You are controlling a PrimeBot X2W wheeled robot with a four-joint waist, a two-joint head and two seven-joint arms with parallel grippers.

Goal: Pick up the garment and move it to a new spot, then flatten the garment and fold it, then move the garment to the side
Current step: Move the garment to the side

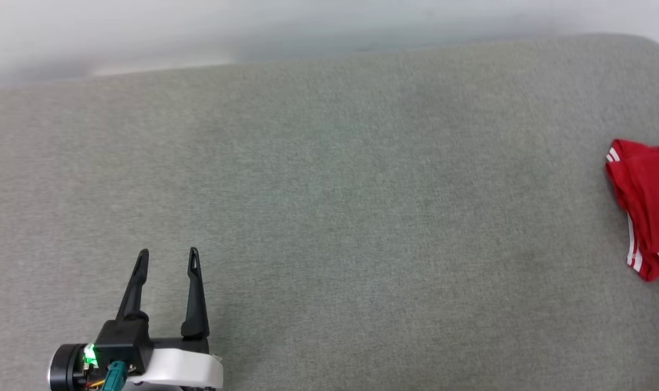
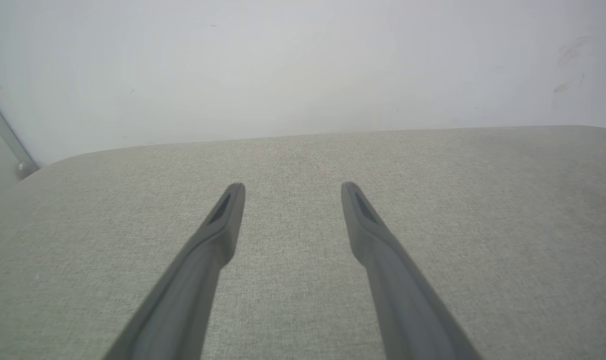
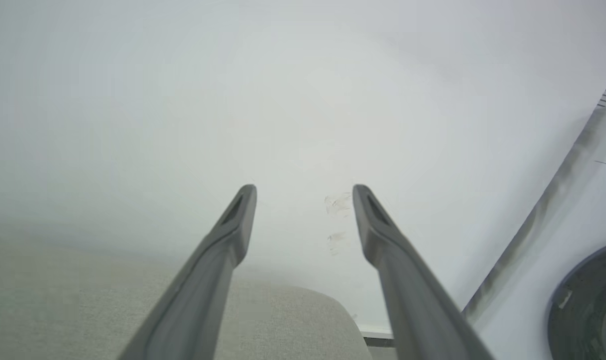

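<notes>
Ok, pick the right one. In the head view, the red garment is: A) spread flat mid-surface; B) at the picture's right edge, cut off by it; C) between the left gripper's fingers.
B: the garment sits at the right edge, far from the open left gripper.

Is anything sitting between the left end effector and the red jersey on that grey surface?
Nothing visible is in the way. In the head view the left end effector sits open at the lower left, and the red jersey lies at the right edge, partly cut off by the frame. Bare grey fabric surface runs between them.
</notes>
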